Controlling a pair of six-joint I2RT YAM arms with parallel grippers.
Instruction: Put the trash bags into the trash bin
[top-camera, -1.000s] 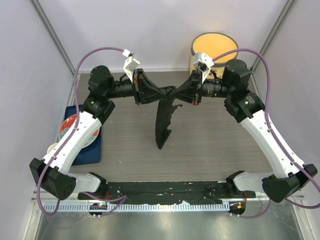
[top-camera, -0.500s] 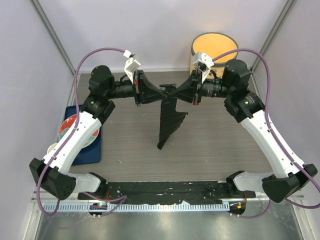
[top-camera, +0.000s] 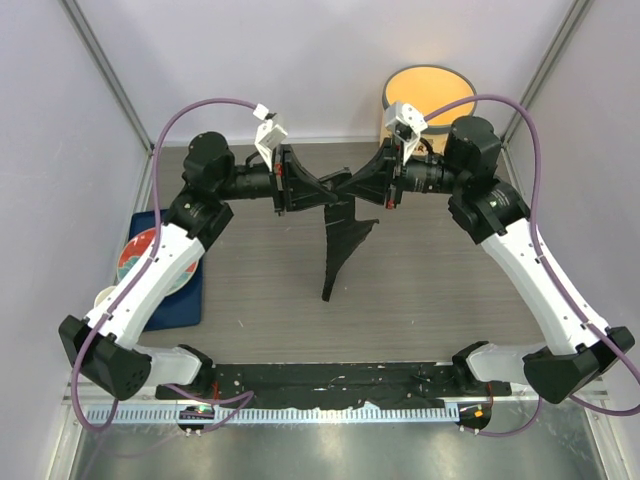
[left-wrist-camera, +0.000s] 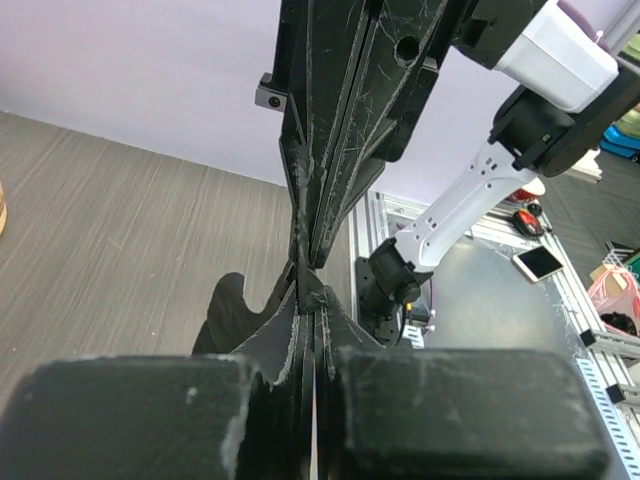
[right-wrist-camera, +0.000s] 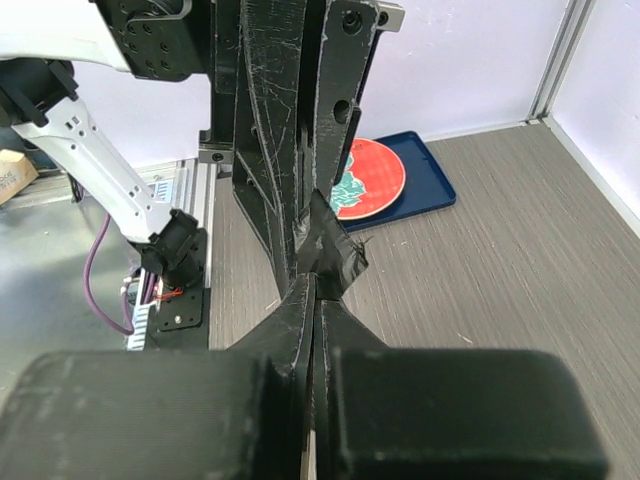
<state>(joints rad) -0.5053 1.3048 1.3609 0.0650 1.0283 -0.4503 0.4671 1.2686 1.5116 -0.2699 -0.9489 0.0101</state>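
Pinching the top of the black bag (top-camera: 340, 240) from opposite sides, the left claw (top-camera: 332, 189) and the right claw (top-camera: 352, 185) are meeting tip to tip above the middle of the table (top-camera: 430, 290). Each is clamped tight on the film, so it is hanging down in a narrow crumpled strip, its lower end near the tabletop. Sharing the grip like this is likely serving to spread or pass the bag, since the bin (top-camera: 445, 85) is standing well apart at the far right, behind the right arm, showing no bag inside.
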